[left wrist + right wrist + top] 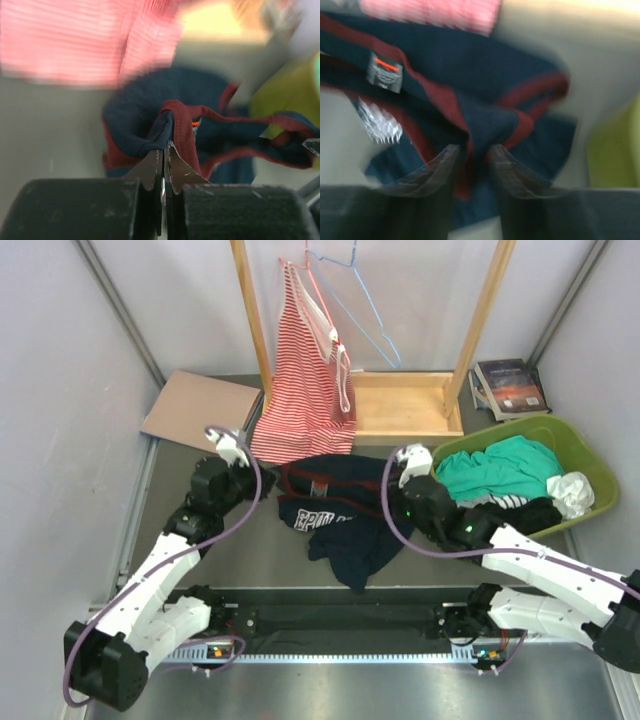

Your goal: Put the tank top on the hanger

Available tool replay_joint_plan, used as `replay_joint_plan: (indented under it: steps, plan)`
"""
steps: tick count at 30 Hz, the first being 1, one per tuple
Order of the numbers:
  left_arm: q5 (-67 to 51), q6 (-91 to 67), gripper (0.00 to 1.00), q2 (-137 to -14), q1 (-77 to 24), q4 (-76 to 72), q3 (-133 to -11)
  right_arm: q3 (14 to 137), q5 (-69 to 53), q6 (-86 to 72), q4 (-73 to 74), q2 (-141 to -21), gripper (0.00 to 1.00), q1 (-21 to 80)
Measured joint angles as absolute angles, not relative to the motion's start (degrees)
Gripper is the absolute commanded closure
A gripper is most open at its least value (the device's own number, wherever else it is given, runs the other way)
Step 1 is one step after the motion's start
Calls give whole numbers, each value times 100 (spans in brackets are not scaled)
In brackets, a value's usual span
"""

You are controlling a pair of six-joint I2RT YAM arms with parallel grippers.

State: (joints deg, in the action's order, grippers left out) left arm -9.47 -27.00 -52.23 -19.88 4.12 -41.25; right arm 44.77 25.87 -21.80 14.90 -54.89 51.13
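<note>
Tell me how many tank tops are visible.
2. The red-and-white striped tank top hangs from the rack; the navy tank top lies crumpled on the table. The basket's pile could hide others.

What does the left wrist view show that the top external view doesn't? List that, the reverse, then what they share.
Only left wrist: the left gripper shut on a red-trimmed fold of the tank top. Only top external: the hanger on the wooden rack, the jersey's white lettering. Both: the green basket, the navy tank top and the striped top.
</note>
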Motion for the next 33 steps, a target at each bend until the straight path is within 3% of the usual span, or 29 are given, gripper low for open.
replay_joint_plan:
  steps: [1, 2, 6, 10, 20, 33]
  plan:
    - [-978, -2681, 100, -5137, -1988, 506, -3795, 4246, 2471, -2259, 1601, -5533, 34, 5144]
    - [-1035, -2683, 100, -5103, -1988, 561, -3520, 4086, 2359, -2314, 1756, -5542, 31, 5168]
    - [-1417, -2711, 100, -5118, -1994, 775, -2808, 4189, 2224, -2327, 2261, -5413, 25, 5194]
    - [-1627, -2694, 100, -5098, -1999, 816, -2812, 5264, 2357, -1944, 2281, -5096, 21, 5192]
    - [-1758, -2674, 100, -5050, -1999, 821, -2871, 8659, 1848, -604, 1212, -6386, 24, 3883]
    - [-1752, -2641, 100, -4928, -1999, 823, -2871, 9325, 139, -36, 589, -8753, 31, 2681]
